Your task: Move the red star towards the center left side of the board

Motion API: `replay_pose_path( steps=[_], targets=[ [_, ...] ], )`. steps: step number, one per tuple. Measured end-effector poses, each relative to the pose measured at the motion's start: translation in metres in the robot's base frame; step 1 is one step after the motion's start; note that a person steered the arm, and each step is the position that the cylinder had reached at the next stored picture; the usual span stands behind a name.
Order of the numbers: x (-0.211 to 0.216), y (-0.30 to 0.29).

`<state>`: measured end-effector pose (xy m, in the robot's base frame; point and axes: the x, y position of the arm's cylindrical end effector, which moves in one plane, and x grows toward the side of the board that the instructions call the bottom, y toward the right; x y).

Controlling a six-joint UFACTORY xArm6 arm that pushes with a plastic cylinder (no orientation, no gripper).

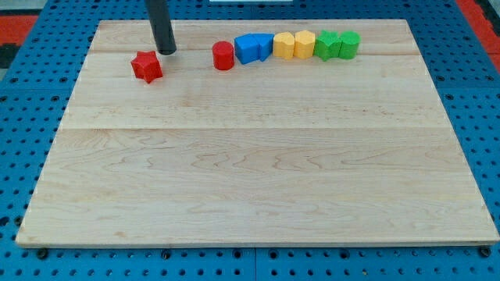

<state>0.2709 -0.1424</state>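
Observation:
The red star lies on the wooden board near the view's top left. My tip stands just above and to the right of the star, close to it but apart. A red cylinder sits further right, apart from both the tip and the star.
To the right of the red cylinder a row runs along the view's top: two blue blocks, two yellow blocks and two green blocks, touching one another. A blue perforated table surrounds the board.

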Motion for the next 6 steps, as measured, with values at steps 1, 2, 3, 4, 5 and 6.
replay_pose_path(
  steps=[1, 2, 3, 4, 5, 6],
  targets=[
    [0.0, 0.0],
    [0.017, -0.006],
    [0.062, -0.027],
    [0.078, -0.035],
    [0.074, -0.035],
    [0.023, -0.034]
  ],
)
